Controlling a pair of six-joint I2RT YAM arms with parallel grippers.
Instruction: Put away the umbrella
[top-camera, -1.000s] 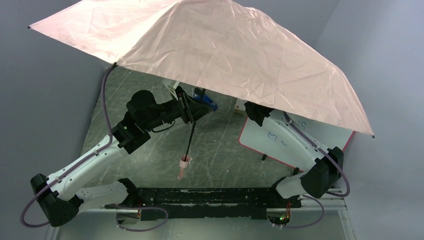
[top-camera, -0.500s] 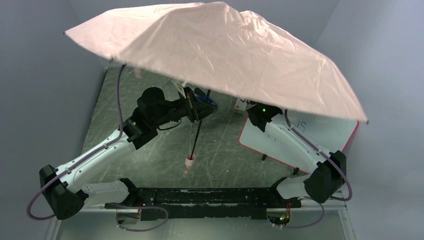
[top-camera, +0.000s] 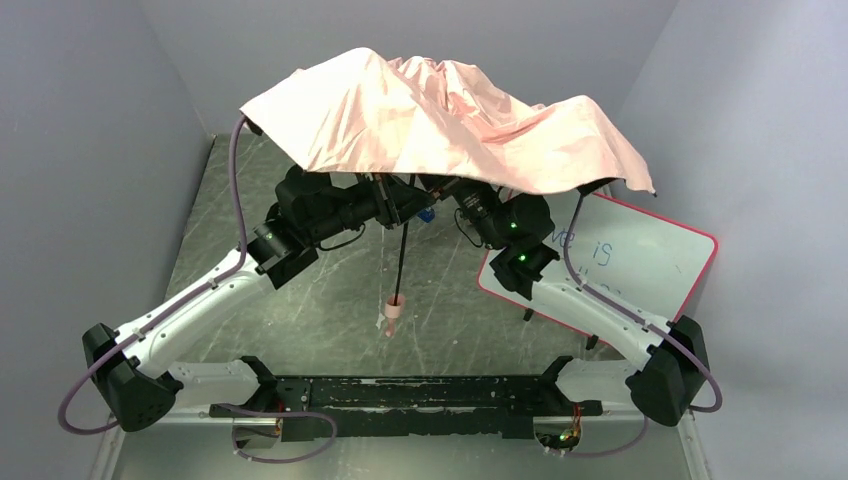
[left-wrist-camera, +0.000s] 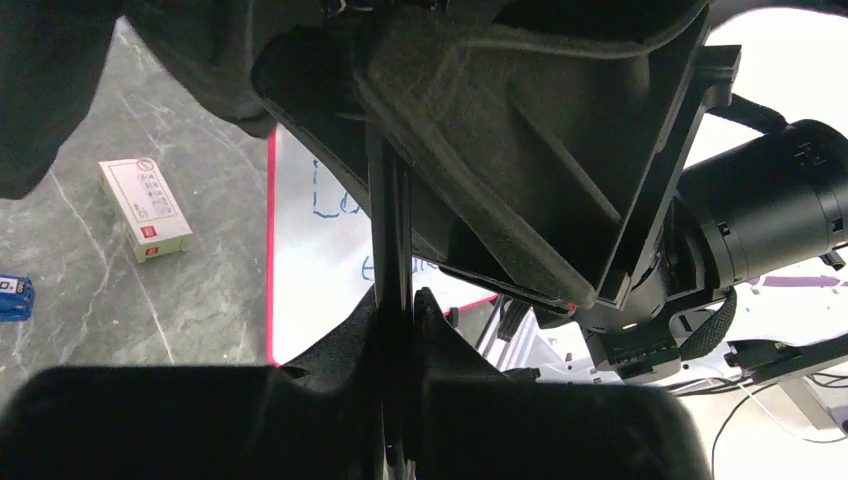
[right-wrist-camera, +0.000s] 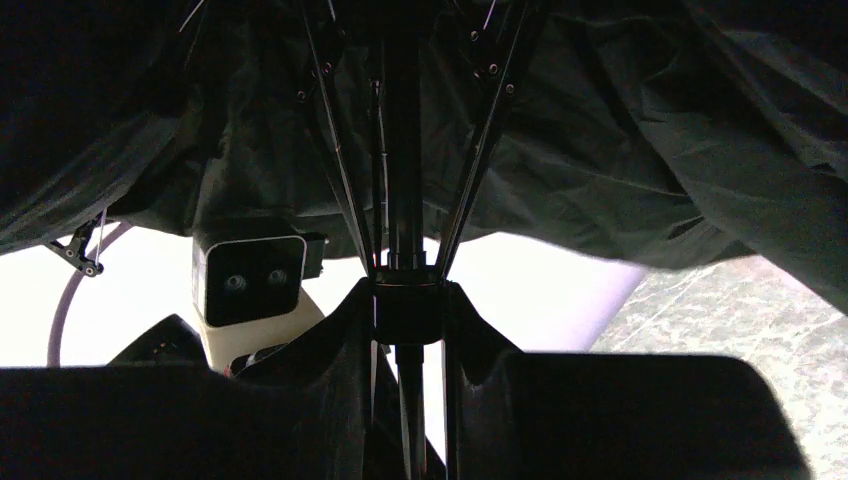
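Umbrella (top-camera: 440, 120) is held in the air above the worktop (top-camera: 330, 300), carried by both arms. Canopy is slack and crumpled, pink side up, draped over both wrists; its black underside fills the top of the right wrist view. Black shaft (top-camera: 402, 255) hangs nearly vertical below the canopy, with the pink handle (top-camera: 395, 306) at its lower end, clear of the worktop. Left gripper (left-wrist-camera: 395, 310): fingers clenched on the shaft, one on each side, no gap visible. Right gripper (right-wrist-camera: 407, 300): fingers grasp the black runner (right-wrist-camera: 405, 305), where the thin ribs (right-wrist-camera: 490, 110) converge, higher on the shaft than the left hold. The two grippers sit just beside each other under the fabric. Whiteboard (top-camera: 640, 260) with red edge and blue writing lies on the right of the worktop. Small white-and-red box (left-wrist-camera: 146, 208) lies near its left edge, a small blue object (left-wrist-camera: 12, 297) close by
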